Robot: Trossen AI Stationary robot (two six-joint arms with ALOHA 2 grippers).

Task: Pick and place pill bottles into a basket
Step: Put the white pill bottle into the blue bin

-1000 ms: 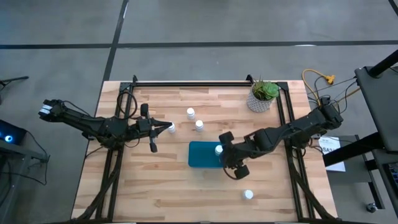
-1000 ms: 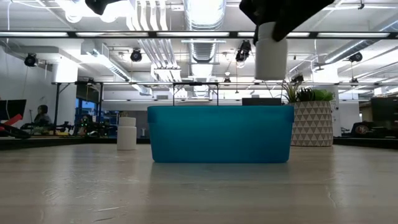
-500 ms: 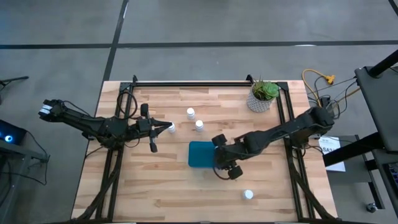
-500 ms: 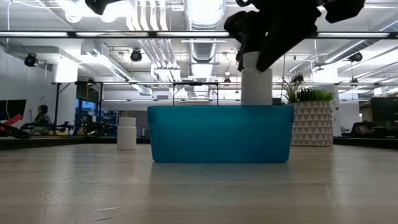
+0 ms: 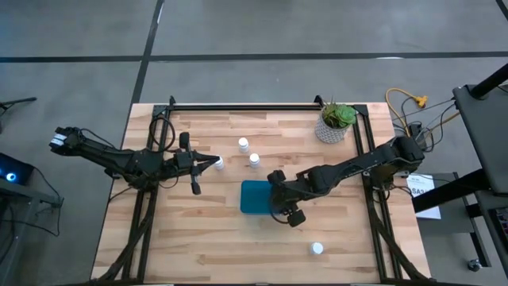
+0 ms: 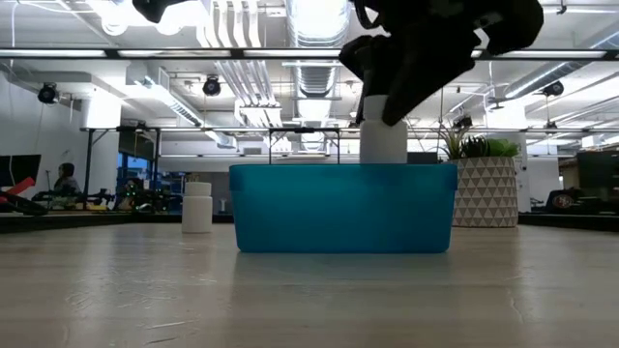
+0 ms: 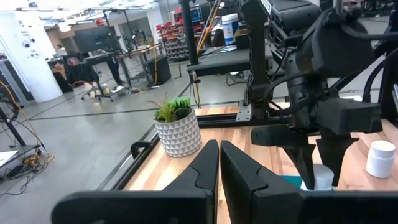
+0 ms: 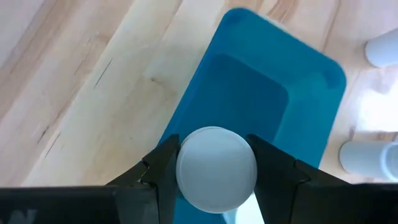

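Pill bottle (image 8: 216, 168) clamped between the right claw (image 8: 214, 171) fingers, upright, hanging over the teal basket (image 5: 255, 197) at its right side; low view has the bottle's bottom at about rim height. Basket sits mid-desk (image 5: 198, 238). Two more bottles (image 5: 243, 144) (image 5: 254, 160) stand behind the basket, one (image 5: 317, 249) near the front right, well apart. Left claw (image 5: 216, 162) clenched, parked over the desk's left side with a white bottle (image 5: 219, 163) at its tip. Potted plant (image 5: 336, 121) at back right.
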